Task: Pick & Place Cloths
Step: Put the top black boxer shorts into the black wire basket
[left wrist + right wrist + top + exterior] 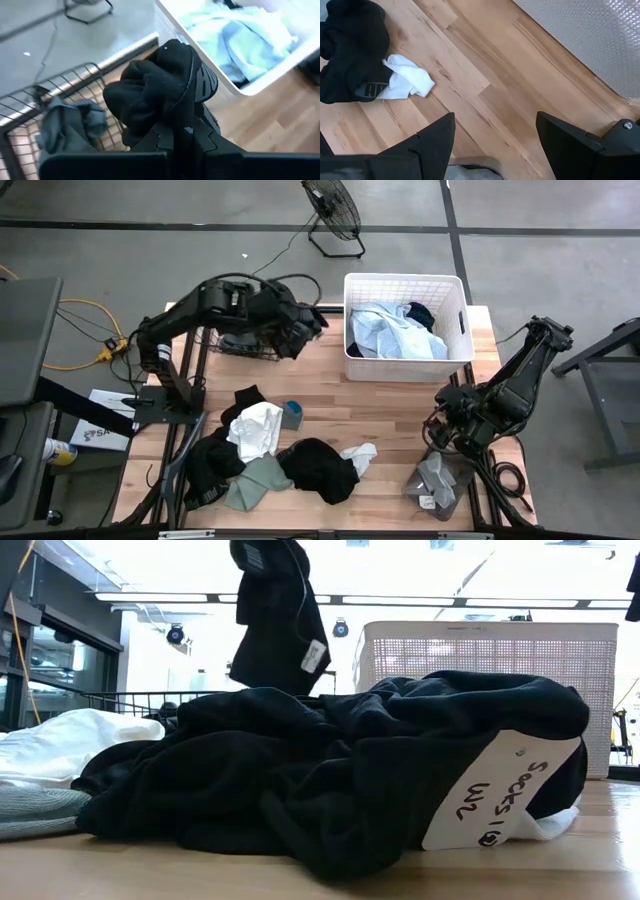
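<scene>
My left gripper (300, 332) hangs over the near right corner of the black wire basket (235, 345), shut on a black cloth (150, 95). In the low view that cloth (272, 630) hangs high above the table with a white tag on it. A grey cloth (70, 125) lies inside the wire basket. My right gripper (495, 130) is open above the table's right near part, over a grey cloth (438, 480), touching nothing. Black (320, 470), white (255, 430) and sage green (255, 482) cloths lie in a heap on the near table. Pale blue cloth (395, 330) fills the white basket (458, 290). My left gripper holds the black cloth in a bunch (165, 115) of several folds. The fabric covers the fingers, so the exact part cannot be told. The cloth is lifted clear and hangs slack below the gripper (255, 555), its lower end above the wire basket's rim (150, 695).
A small white cloth (407, 77) lies beside the black heap (350, 50), which carries a white label (500, 790). A small blue thing (292, 415) sits mid-table. Bare wood shows between the heap and the white basket (265, 85). A fan (335, 210) stands on the floor beyond.
</scene>
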